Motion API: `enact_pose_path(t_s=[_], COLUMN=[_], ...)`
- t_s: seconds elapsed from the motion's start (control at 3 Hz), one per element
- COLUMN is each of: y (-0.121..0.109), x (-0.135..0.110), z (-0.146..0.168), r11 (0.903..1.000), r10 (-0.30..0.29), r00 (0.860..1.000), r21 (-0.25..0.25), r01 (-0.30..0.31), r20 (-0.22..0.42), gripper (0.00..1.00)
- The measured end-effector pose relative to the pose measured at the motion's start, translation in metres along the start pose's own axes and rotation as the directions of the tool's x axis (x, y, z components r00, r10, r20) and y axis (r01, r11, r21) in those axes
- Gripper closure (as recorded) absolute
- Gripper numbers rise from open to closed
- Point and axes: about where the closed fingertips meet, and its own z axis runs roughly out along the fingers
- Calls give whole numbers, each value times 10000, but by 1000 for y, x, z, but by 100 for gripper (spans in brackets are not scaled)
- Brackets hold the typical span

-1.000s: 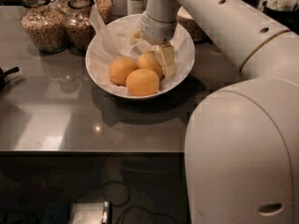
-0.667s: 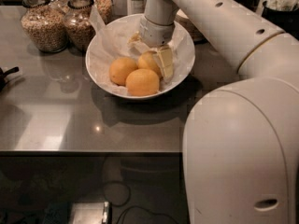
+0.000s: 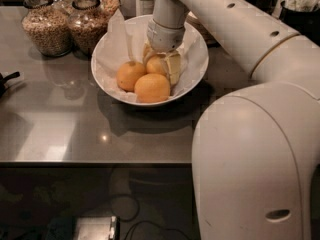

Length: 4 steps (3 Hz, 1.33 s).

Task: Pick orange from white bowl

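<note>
The white bowl (image 3: pixel 197 74), lined with crinkled white paper, sits on the grey counter and holds three oranges. Two oranges lie free at the front: one on the left (image 3: pixel 130 75) and one in the middle (image 3: pixel 152 87). My gripper (image 3: pixel 160 63) reaches down into the bowl from the arm above. Its pale fingers (image 3: pixel 174 68) sit on either side of the back orange (image 3: pixel 157 65) but do not grip it yet. That orange still rests low in the bowl, touching the other two.
Two glass jars of grain (image 3: pixel 45 26) (image 3: pixel 90 24) stand just left of the bowl at the back. A dark object (image 3: pixel 6 81) pokes in at the left edge. My arm's large white body (image 3: pixel 255 154) fills the right foreground, and the counter's front edge (image 3: pixel 95 161) runs below.
My gripper has partly closed and sunk a little. My gripper stays in the bowl around the back orange, and the oranges have not shifted.
</note>
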Motion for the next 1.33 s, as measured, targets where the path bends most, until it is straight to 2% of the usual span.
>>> enact_pose_path(t_s=[0.67, 1.0, 1.33], y=[0, -4, -5], x=[0, -3, -11], z=[0, -12, -43], r11=[10000, 9991, 9944], r10=[1, 63, 209], r00=[10000, 9997, 9980], r21=[4, 410, 1051], r01=[-1, -54, -146], r20=[-2, -219, -597], gripper=[89, 100, 100])
